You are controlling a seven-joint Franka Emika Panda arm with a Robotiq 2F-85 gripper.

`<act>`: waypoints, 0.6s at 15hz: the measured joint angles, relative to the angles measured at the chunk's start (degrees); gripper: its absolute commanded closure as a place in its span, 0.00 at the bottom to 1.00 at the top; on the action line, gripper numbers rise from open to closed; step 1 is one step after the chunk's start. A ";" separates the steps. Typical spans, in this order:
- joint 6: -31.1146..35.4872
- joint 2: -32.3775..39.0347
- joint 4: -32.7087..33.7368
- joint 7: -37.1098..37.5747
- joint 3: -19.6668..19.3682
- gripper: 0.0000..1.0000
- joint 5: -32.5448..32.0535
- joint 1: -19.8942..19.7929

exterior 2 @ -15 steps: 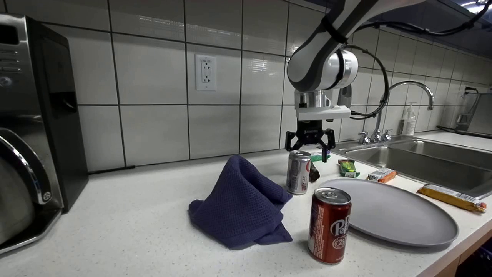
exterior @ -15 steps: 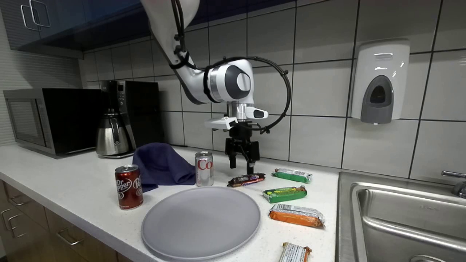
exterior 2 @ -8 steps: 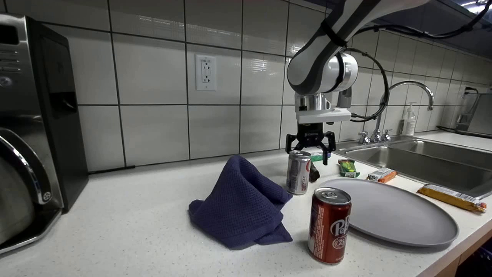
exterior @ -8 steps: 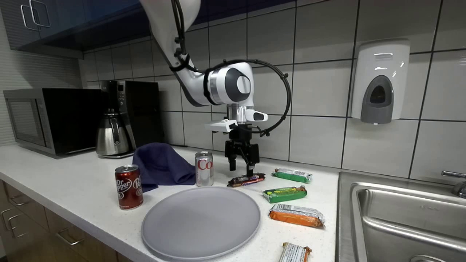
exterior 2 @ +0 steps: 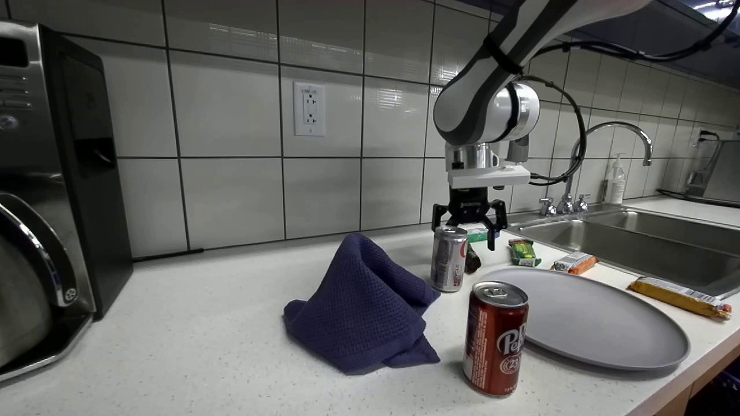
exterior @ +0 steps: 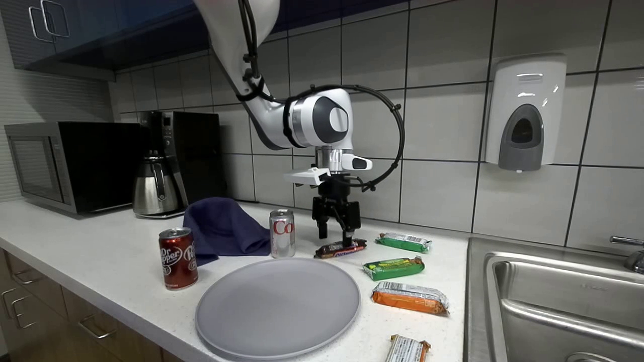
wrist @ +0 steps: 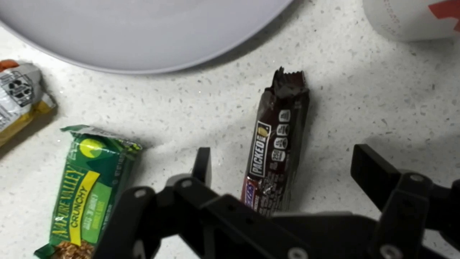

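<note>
Here's the gripper (wrist: 282,162) poised above the counter (exterior 2: 202,323), pointing straight down, jaws spread wide and nothing held between them. Lined up in that gap lies the brown-wrapped bar (wrist: 276,140), flat on the counter near the plate (exterior: 279,306); the wrist view shows a strip of white speckle along both its long sides, with one of the fingers (wrist: 373,172) off each flank. That alignment looks deliberate: the fingers straddle the bar's narrow width, the easy way to span something long and slim. In an exterior view the nearer fingertip overlaps the bar, but whether the two touch I can't tell from there. Near one side stands the silver can (exterior: 283,234), upright on its base, leaving a modest gap for the wide-set fingers. Off the opposite side the green Nature Valley bar (wrist: 86,190) lies apart, and there's room for a finger between the two wrappers. Then comes the orange-wrapped bar (exterior: 410,297), flat too, between plate and sink (exterior: 475,291); these snacks sit spaced out, presumably so each can be got at singly. Across the plate the Dr Pepper can (exterior 2: 495,338) stands upright, steady on its flat bottom, and the blue cloth (exterior 2: 364,312) rises in a peak; what props it, if anything, is hidden.
</note>
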 measured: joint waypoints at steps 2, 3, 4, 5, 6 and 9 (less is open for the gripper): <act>0.06 0.00 0.00 -0.07 0.00 0.00 0.00 -0.04; 0.07 0.00 0.00 -0.07 0.00 0.00 0.00 -0.04; 0.08 0.00 0.00 -0.08 0.00 0.00 0.00 -0.04; 0.08 0.02 0.00 -0.08 0.00 0.00 0.00 -0.02; 0.08 0.10 0.00 -0.07 0.00 0.00 0.00 0.01; 0.09 0.76 0.03 -0.06 -0.01 0.00 0.00 0.04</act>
